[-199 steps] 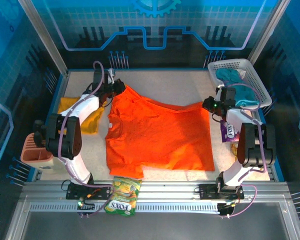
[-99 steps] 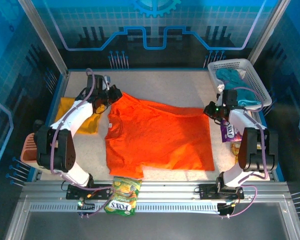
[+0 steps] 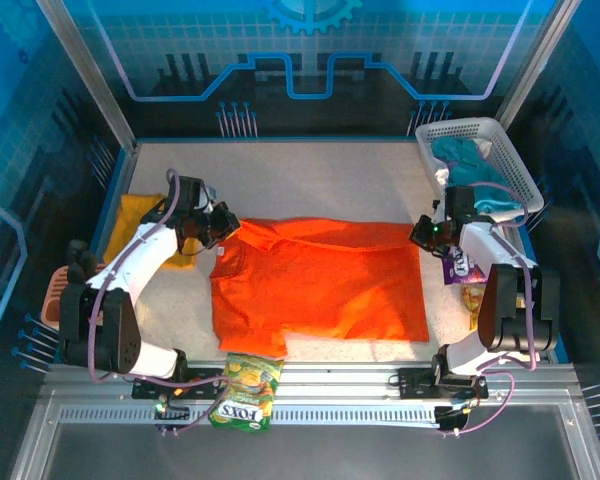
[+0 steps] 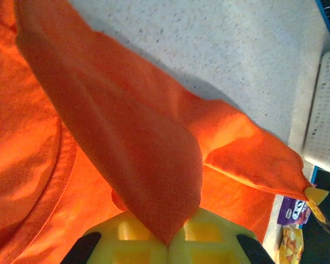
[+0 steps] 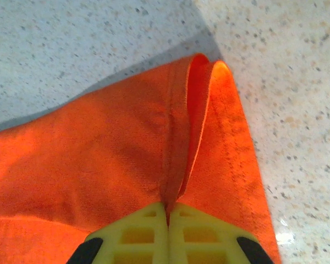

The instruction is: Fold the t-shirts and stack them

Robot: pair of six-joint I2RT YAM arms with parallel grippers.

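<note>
The orange t-shirt (image 3: 315,285) lies spread across the middle of the top view, on the speckled counter (image 3: 310,180). Its collar is toward the left of the frame, and its upper edge is raised and turned over into a darker band running from left to right.

The left gripper (image 3: 222,228) holds the upper left corner of that band. In the left wrist view, its yellow jaws are clenched on a pointed fold of the orange cloth (image 4: 126,143) at the bottom centre of the frame (image 4: 168,239). The right gripper (image 3: 423,235) holds the upper right corner. In the right wrist view, its jaws are pressed together on a doubled hem of the shirt (image 5: 99,159) at the bottom centre (image 5: 168,212), and the hem stands up in a loop just above them.

The mustard-yellow t-shirt (image 3: 140,212) lies at the left edge of the counter, partly under the left arm and just beside the orange one.

A white basket (image 3: 480,132) holding teal cloth (image 3: 458,152) sits in the upper right. A purple packet (image 3: 460,265) lies beside the right arm, with a yellow packet (image 3: 472,298) just below it. A green and yellow snack bag (image 3: 246,390) rests on the metal rail at the bottom of the frame, and a peach caddy (image 3: 62,300) stands at the far left.
</note>
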